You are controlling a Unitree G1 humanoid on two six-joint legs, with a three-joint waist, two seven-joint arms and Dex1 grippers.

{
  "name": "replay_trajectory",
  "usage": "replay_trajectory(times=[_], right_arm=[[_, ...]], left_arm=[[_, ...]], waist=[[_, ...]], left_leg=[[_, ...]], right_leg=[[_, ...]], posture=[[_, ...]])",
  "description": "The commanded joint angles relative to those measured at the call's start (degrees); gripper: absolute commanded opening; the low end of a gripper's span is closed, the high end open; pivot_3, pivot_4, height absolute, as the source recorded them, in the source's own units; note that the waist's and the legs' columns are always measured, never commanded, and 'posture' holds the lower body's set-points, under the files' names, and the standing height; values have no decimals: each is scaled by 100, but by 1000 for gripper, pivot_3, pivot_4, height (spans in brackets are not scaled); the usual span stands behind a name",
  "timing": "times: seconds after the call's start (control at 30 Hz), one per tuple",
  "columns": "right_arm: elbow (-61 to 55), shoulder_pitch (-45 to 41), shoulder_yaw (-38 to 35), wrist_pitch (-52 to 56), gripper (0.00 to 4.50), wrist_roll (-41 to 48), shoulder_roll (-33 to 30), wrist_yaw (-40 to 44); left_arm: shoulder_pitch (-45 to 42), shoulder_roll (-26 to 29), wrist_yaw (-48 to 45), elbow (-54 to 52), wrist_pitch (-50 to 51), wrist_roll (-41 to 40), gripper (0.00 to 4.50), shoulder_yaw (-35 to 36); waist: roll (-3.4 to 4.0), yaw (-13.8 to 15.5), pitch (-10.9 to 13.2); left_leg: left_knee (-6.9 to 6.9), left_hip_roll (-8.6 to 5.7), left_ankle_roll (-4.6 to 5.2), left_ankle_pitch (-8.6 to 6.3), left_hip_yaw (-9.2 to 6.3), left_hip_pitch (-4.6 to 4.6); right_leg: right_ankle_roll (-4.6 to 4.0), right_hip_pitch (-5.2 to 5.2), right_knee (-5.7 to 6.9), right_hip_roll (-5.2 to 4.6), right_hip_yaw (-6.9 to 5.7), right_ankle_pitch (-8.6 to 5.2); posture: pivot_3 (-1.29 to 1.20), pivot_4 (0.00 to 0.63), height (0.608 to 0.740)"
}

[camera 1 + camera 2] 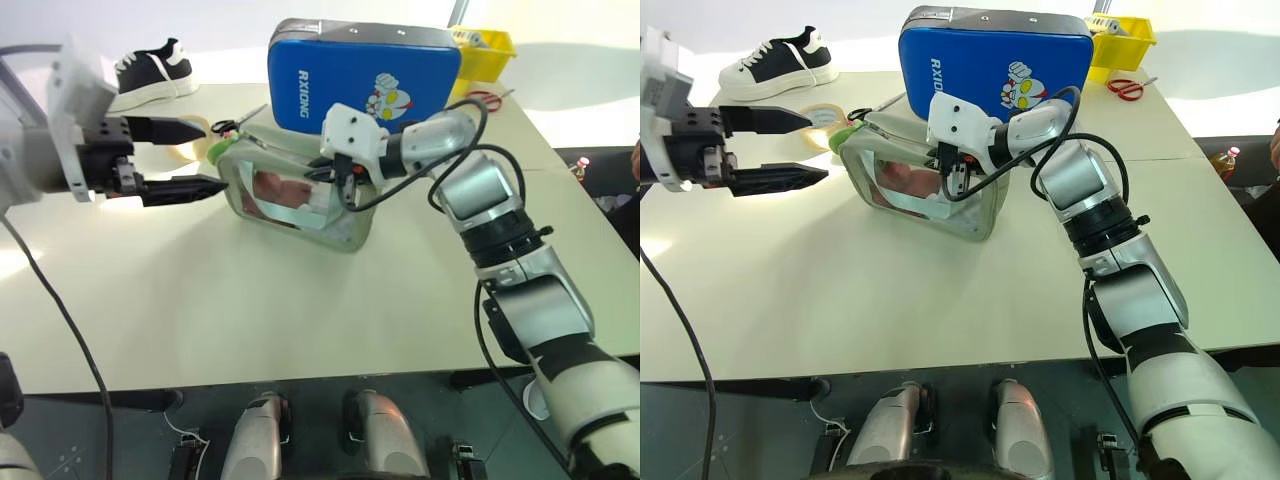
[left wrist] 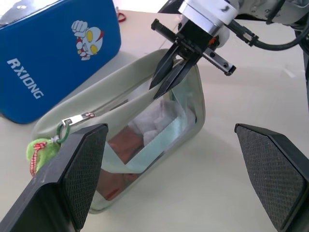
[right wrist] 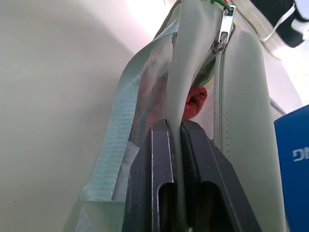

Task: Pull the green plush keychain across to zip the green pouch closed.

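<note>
The green pouch [image 1: 300,215] stands on the cream table [image 1: 200,300], its clear side showing red and white contents. Its zipper is open, with the slider [image 3: 224,29] at the pouch's left end. The green plush keychain [image 1: 220,150] hangs from that slider [image 2: 72,119] off the left corner. My right gripper [image 2: 158,91] reaches down from the pouch's right end and is shut on the pale green top edge [image 3: 181,87]. My left gripper [image 1: 213,155] hovers open just left of the keychain, one finger above it and one below.
A blue hard case marked RXIONG [image 1: 360,80] stands right behind the pouch. Scissors [image 1: 235,125] and a tape roll [image 1: 820,115] lie near the keychain. A black-and-white shoe [image 1: 155,65] sits far left, a yellow bin [image 1: 485,45] and red scissors [image 1: 1127,88] far right.
</note>
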Motion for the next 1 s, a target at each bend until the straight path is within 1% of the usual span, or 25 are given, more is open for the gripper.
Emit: replay_trajectory(times=[0.03,0.13,0.23,0.33,0.47,0.57,0.63,0.67,0.73,0.8,0.9,1.0], right_arm=[[568,-570,-211,-1203,53,-106,63,-172],[884,-563,-284,-1596,53,-1,151,-74],[814,-335,-209,-1550,53,-34,182,24],[255,140,-28,-1355,53,-91,74,341],[-654,562,-51,-158,53,156,23,667],[-1019,500,-210,677,53,369,87,604],[-1103,422,-300,993,798,464,110,545],[-1123,402,-326,1029,1048,455,104,488],[-1138,381,-372,1042,2106,410,64,381],[-1244,367,-531,1129,3060,476,-135,399],[-1545,407,-751,1396,3060,630,-471,490],[-2132,670,-931,1803,3060,840,-904,623]], left_arm=[[185,306,-86,90,-64,35,4500,395],[297,387,-29,27,3,-59,4500,555],[447,388,38,-91,47,-118,4500,670],[638,338,119,-242,53,-144,4500,736],[794,324,177,-303,13,-170,4500,760],[748,335,180,-233,-19,-158,4500,708],[711,317,183,-190,-48,-138,4500,655],[706,307,181,-176,-65,-130,4500,634],[714,297,169,-154,-100,-116,4500,609],[732,290,193,-20,-137,-57,4500,616],[861,308,216,243,-223,63,4500,715],[1002,250,266,597,-338,180,4500,807]], waist=[[3,-7,2],[2,14,2],[1,38,1],[0,67,1],[-1,56,0],[-1,55,0],[-1,58,0],[-1,61,0],[-1,65,0],[0,68,1],[1,74,2],[2,66,2]], left_leg=[[-2,0,0,0,1,0],[-5,0,0,0,1,-2],[-5,-1,-1,0,1,-5],[-3,-4,-2,0,-1,-2],[-1,-3,-1,-1,-3,2],[-1,-1,-7,2,-5,5],[-1,-1,-9,2,-7,5],[-1,-1,-9,2,-7,4],[-1,-2,-19,-6,-7,1],[-2,-3,-19,-8,-7,0],[-2,-4,-18,-8,-6,-4],[-3,-4,-16,-10,-5,-3]], right_leg=[[0,-1,0,0,1,0],[-1,-3,-1,-1,1,-1],[-2,-2,-3,-3,1,-1],[-2,4,-3,-5,1,-1],[-7,7,0,-5,1,-4],[-16,7,3,-4,1,-9],[-17,7,4,-4,0,-9],[-17,6,3,-4,0,-9],[-17,4,1,-5,0,-9],[-17,3,0,-5,0,-9],[-17,0,-1,-6,0,-9],[-17,-1,-2,-6,0,-9]], posture=[[0,150,740],[0,150,740],[0,150,740],[0,150,740],[0,150,740],[0,150,740],[0,150,740],[0,150,740],[0,150,740],[0,150,740],[0,150,740],[0,150,740]])
